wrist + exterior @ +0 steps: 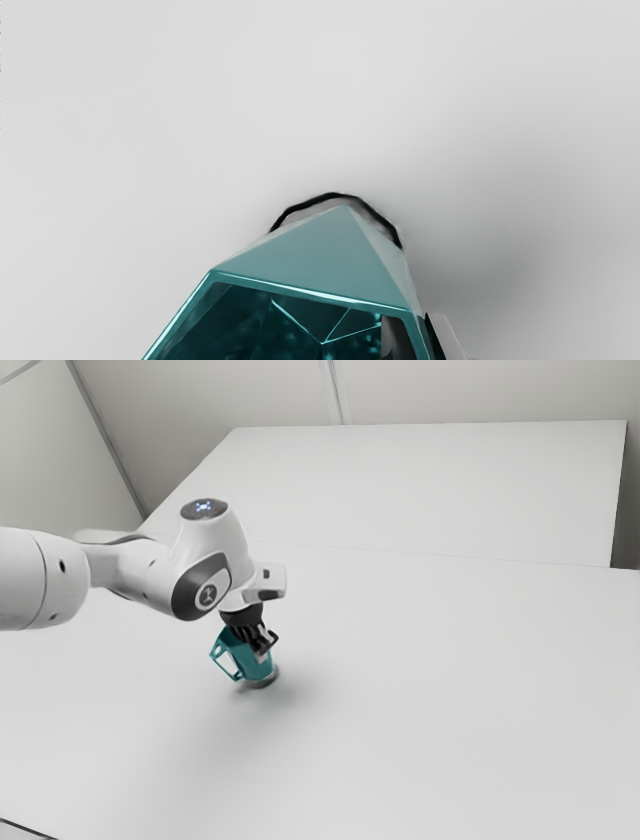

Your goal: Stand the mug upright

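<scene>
The teal faceted mug (258, 663) stands nearly upright in the exterior view, its grey base down at the table and its mouth leaning a little toward that view's left. Its handle points to the exterior view's left. My gripper (262, 645) reaches down to the mug's rim from above. In the wrist view, the mug (320, 260) shows its open mouth and part of the dark-edged base. There my gripper (417, 340) pinches the wall at the rim, one finger inside the mug and the other outside. Whether the whole base touches the table cannot be told.
The white table (450, 690) extends around the mug on all sides. A seam crosses it farther back, and pale walls rise behind. A dark line cuts the exterior view's lower left corner.
</scene>
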